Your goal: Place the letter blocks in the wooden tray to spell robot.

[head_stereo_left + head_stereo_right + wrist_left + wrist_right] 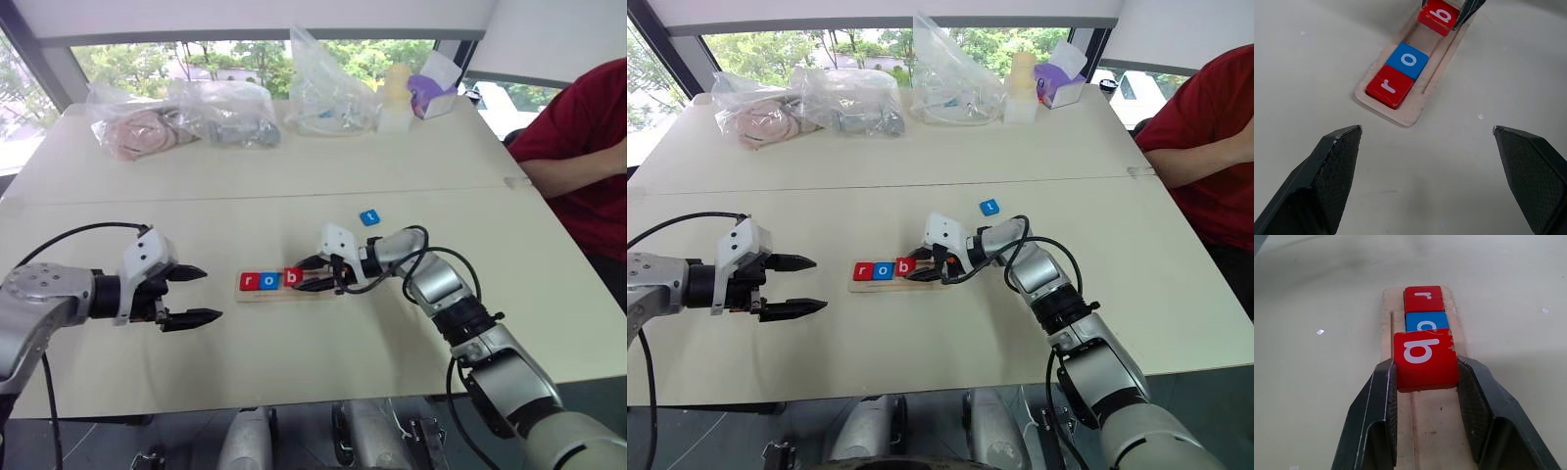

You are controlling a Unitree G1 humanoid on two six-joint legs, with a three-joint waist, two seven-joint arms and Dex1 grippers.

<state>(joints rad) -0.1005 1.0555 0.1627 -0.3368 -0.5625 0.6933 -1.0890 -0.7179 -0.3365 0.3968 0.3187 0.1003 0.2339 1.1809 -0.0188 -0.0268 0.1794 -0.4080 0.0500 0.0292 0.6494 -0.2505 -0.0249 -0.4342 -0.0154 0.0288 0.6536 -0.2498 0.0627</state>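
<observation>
Wooden tray (257,295) long axis left-right, right tool (1426,382) gripping red b block (1424,358)

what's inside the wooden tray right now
In the wooden tray: red r block, then blue o block. The right gripper holds the red b block over the next spot.

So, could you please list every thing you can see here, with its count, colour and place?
r block: one, red, first at the tray's end.
o block: one, blue, in the tray next to r.
b block: one, red, held over the tray beside o.
t block: one, blue, loose on the table beyond the tray.
wooden tray: one, light wood, mid-table.
plastic bags: several, clear, far edge of the table.
tissue box: one, purple, far right.
table: one, cream.
person: one, red shirt, at the right.
left claw: black, open, left of the tray.
right claw: black, shut on the b block.
</observation>
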